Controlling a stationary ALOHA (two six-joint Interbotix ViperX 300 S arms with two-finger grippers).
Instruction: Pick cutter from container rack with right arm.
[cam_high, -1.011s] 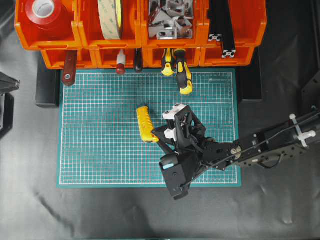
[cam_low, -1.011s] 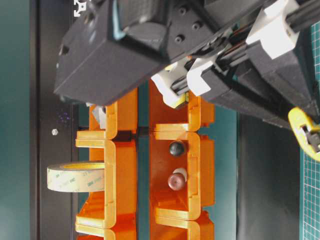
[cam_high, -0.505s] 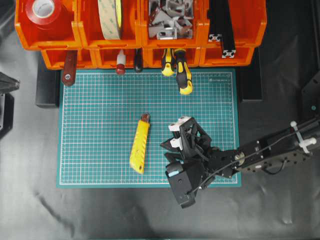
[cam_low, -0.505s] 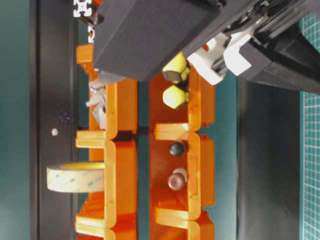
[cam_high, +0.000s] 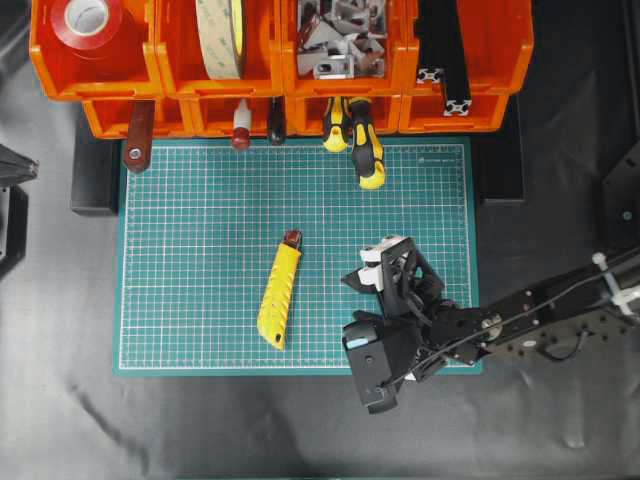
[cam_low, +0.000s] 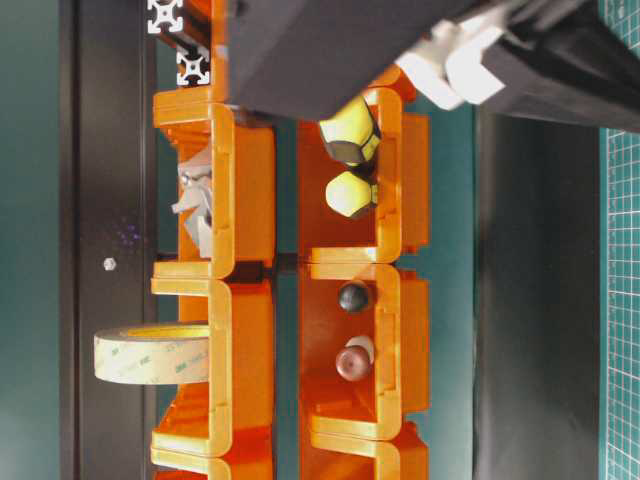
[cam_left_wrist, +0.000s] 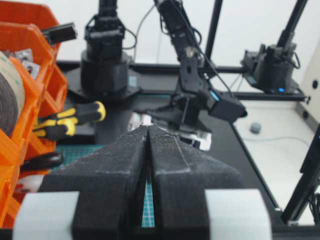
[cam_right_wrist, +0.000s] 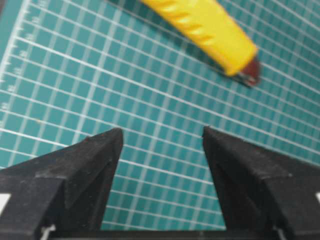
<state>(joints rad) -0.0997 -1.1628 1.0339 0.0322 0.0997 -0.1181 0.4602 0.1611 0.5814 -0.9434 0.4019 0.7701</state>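
The yellow cutter (cam_high: 279, 293) lies flat on the green mat (cam_high: 190, 230), dark tip pointing toward the rack, touched by nothing. My right gripper (cam_high: 358, 262) hovers just right of it, open, with only mat between its fingers. In the right wrist view the cutter (cam_right_wrist: 200, 32) lies beyond the spread fingertips of the right gripper (cam_right_wrist: 162, 131). The orange container rack (cam_high: 505, 55) spans the far edge. My left gripper (cam_left_wrist: 148, 128) is shut and holds nothing, off to the left side.
The rack bins hold red tape (cam_high: 88, 20), a tape roll (cam_high: 222, 35), metal brackets (cam_high: 340, 35) and black extrusions (cam_high: 445, 50). Yellow-and-black screwdrivers (cam_high: 365, 150) and a red-handled tool (cam_high: 137, 135) stick out of the lower bins over the mat's far edge.
My right gripper was partly open beside the cutter a second ago; it has opened wider, the cutter still rests on the mat, and the arm has drawn back to the right and front.
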